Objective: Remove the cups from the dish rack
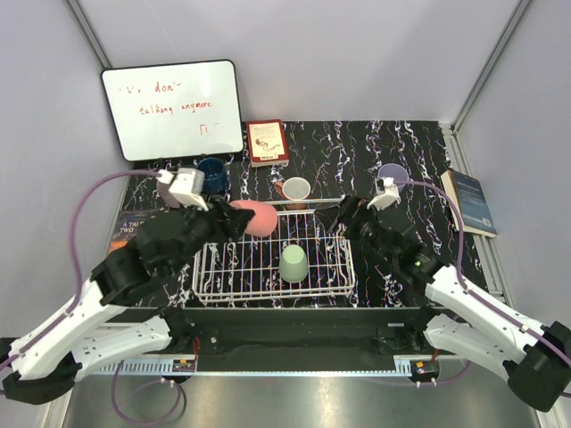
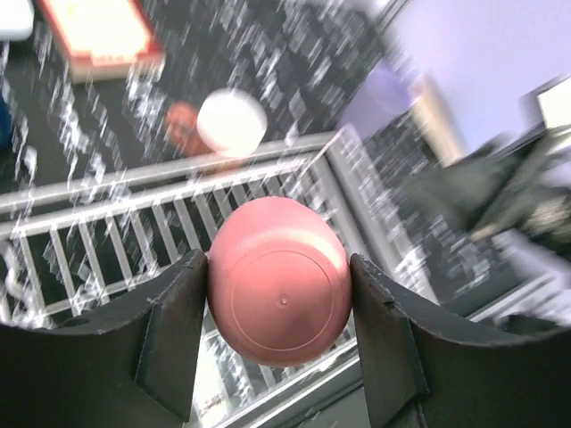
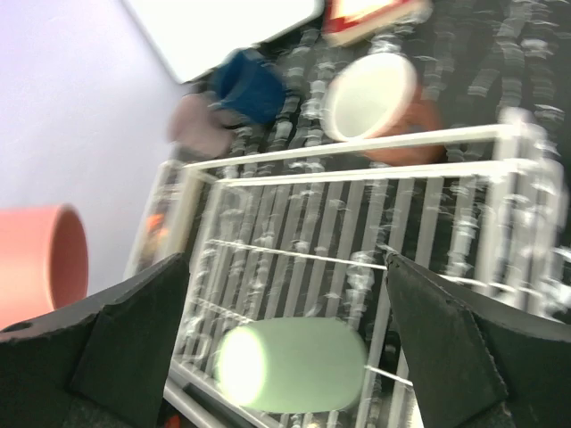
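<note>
Left claw [image 2: 277,266] clamped on the pink plastic tumbler [image 1: 257,218], tipped sideways over the white wire dish rack's [image 1: 272,297] far-left corner. Light green plastic tumbler [image 3: 290,364] sat mid-rack, just nearside of the wide-open, empty right claw [image 3: 285,267]; right arm nearer

R-wrist: pink cup [image 3: 36,263] cut off @ L edge; mauve cup [image 3: 198,125] blurred.

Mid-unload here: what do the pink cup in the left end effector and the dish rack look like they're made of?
Pink cup: likely plastic, smooth and semi-matte; it shows a soft highlight and a moulded ring with a centre dimple on its base. Dish rack: apparently white-coated metal wire, with thin straight rods in a grid, though solid plastic can't be excluded.
</note>
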Motion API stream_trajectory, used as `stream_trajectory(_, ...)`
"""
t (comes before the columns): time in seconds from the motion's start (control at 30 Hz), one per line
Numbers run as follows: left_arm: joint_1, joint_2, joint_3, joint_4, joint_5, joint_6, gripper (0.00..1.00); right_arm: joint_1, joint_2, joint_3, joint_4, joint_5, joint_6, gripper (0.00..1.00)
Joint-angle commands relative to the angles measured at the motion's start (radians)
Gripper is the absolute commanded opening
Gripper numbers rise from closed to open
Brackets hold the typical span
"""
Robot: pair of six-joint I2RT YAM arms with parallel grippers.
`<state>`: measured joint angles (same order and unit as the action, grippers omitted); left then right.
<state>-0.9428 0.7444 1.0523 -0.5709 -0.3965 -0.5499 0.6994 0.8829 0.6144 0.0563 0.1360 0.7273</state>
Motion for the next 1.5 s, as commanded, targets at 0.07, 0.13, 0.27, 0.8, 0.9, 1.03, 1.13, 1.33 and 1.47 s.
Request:
stream_trajectory(0.07,0.018,-0.056,-0.069,0.272,0.007,0.039,0.00,0.008,-0.002,0.074,0.253,-0.238,0.006,1.00)
stream_trajectory(0.13,0.062,-0.066,-0.123,0.362,0.079,0.015,0.00,0.006,0.001,0.080,0.293,-0.269,0.024,0.98)
stream_trajectory(0.27,0.183,-0.109,-0.239,0.567,0.270,-0.071,0.00,0.006,0.014,0.082,0.367,-0.363,0.076,0.95)
stream_trajectory(0.8,0.470,0.139,-0.428,1.249,0.890,-0.514,0.00,0.006,-0.001,0.091,0.389,-0.455,0.054,0.87)
stream_trajectory(0.9,0.470,0.162,-0.439,1.273,0.917,-0.533,0.00,0.006,0.004,0.105,0.382,-0.458,0.037,0.87)
stream_trajectory(1.03,0.470,0.164,-0.439,1.272,0.932,-0.529,0.00,0.006,0.039,0.127,0.395,-0.478,0.023,0.86)
stream_trajectory(1.13,0.469,0.177,-0.436,1.276,0.950,-0.535,0.00,0.008,0.088,0.145,0.430,-0.515,0.041,0.78)
stream_trajectory(1.33,0.470,0.217,-0.439,1.332,1.001,-0.570,0.00,0.009,0.211,0.182,0.510,-0.634,0.110,0.55)
stream_trajectory(1.47,0.470,0.243,-0.436,1.347,1.024,-0.576,0.00,0.009,0.234,0.183,0.513,-0.671,0.121,0.44)
